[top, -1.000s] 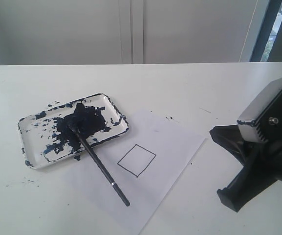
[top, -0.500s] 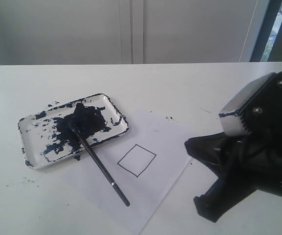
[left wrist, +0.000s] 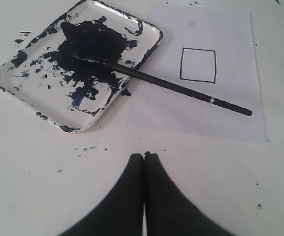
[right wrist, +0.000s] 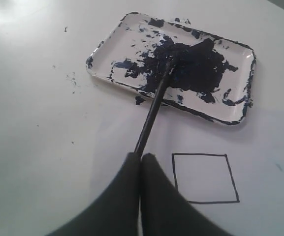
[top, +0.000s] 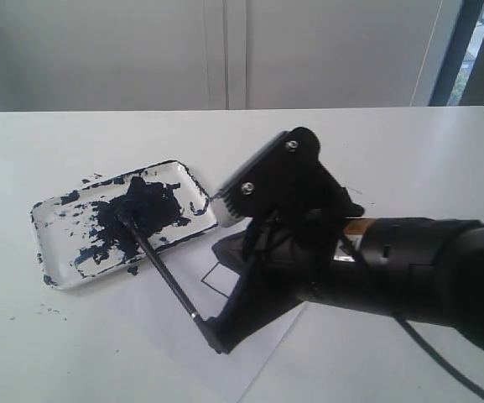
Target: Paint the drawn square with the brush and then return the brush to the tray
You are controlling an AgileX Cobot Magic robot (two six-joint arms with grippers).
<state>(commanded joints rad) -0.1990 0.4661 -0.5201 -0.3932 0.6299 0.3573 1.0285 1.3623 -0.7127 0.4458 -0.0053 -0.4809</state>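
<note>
- The left gripper (left wrist: pixel 143 156) is seen only in its own wrist view: its jaws are pressed together with nothing between them, and it hangs over bare table, well apart from the brush.
- The tray (top: pixel 61 252) lies on the left of the table, smeared with dark paint.
- The brush (top: pixel 162 273) is laid with its bristle end in the tray's paint. Its long axis runs slantwise over the tray's near rim and out onto the paper sheet (left wrist: pixel 230 29), handle end towards the right arm.
- The drawn square (right wrist: pixel 205 178) is unpainted, only outlined, just beside the handle end. In the exterior view it is mostly hidden by the arm.
- The right gripper (right wrist: pixel 141 156) is by far the nearer one. Its jaws are closed flat together, and its tips are still high above the table, roughly in line with the shaft. The handle is not touched yet. The jaws would probably have to be parted before the handle could be taken.
</note>
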